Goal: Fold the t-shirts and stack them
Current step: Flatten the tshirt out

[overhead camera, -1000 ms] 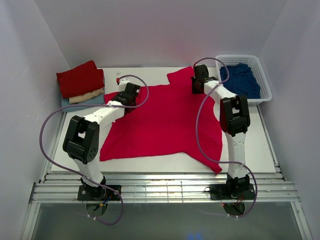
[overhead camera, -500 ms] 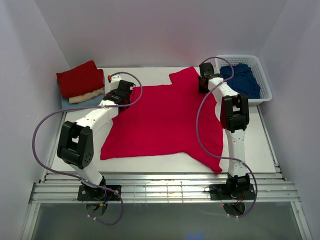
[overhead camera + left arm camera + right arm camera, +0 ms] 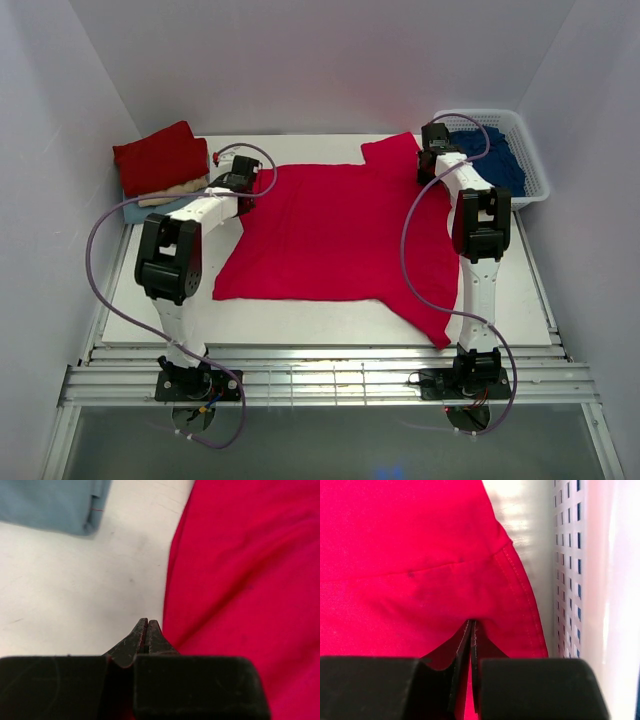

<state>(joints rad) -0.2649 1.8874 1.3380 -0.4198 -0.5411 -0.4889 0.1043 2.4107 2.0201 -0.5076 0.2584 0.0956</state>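
- The crimson t-shirt (image 3: 340,235) lies spread flat across the middle of the worktop (image 3: 300,315). Its collar end is toward the right and one sleeve reaches the near edge on the right.
- The left gripper (image 3: 243,183) sits low at the shirt's far-left hem corner. In the left wrist view its jaws are pressed together (image 3: 146,630) right at the cloth's edge (image 3: 240,580), with red fabric showing between the finger bases, so it pinches the hem corner.
- The right gripper (image 3: 432,160) is at the far-right shoulder, just beside the basket (image 3: 530,160). In the right wrist view its jaws are closed (image 3: 471,630) on a pucker of the shoulder (image 3: 420,555), near the stitched collar, with the basket wall (image 3: 567,580) alongside.
- In the far-left corner sits a folded stack: a dark red t-shirt (image 3: 160,157) on top, a cream t-shirt (image 3: 175,190) under it and a pale blue t-shirt (image 3: 150,205) at the bottom.
- A navy t-shirt (image 3: 485,160) lies crumpled in the basket at the far-right corner.
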